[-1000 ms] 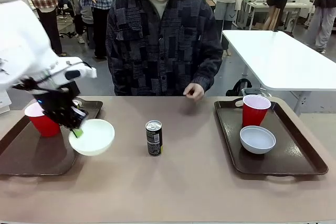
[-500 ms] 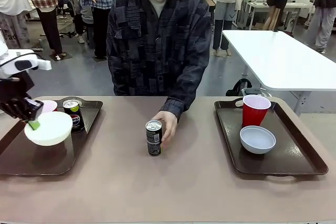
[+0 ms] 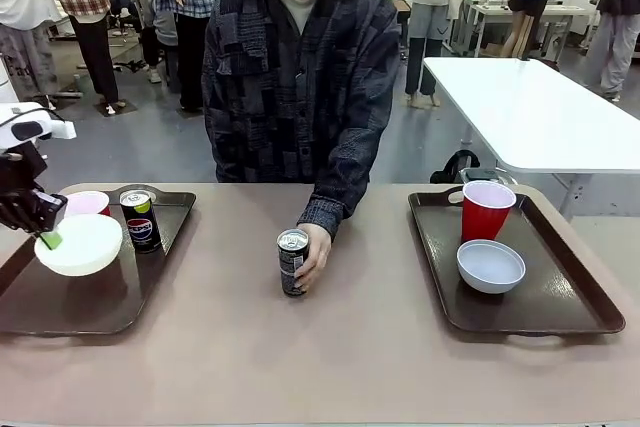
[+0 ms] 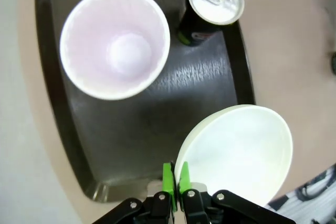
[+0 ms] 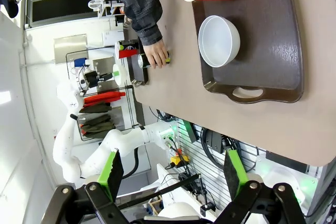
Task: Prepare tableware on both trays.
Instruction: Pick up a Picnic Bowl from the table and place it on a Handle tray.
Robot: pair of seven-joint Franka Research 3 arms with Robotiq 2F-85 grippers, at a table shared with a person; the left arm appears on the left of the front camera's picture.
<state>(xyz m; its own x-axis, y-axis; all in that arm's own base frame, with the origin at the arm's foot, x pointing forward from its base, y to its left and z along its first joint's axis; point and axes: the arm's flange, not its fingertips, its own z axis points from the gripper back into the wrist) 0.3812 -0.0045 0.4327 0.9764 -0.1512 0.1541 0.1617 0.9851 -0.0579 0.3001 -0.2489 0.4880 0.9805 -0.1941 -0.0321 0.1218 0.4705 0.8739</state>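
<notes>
Currently, the left end effector (image 4: 175,182) grips a white bowl (image 3: 78,244) by its rim — pads pinched closed — tilted above the left tray (image 3: 100,299), beside the red cup (image 3: 88,203) and can (image 3: 141,220). Bare tray floor lies directly beneath. The right end effector (image 5: 170,169) hangs open, raised off to the side of the right tray (image 5: 273,30). The person's hand (image 3: 314,252) holds the bench's middle can (image 3: 292,260).

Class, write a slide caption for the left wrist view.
Left claw grips a white bowl over the tray holding cup and can.
</notes>
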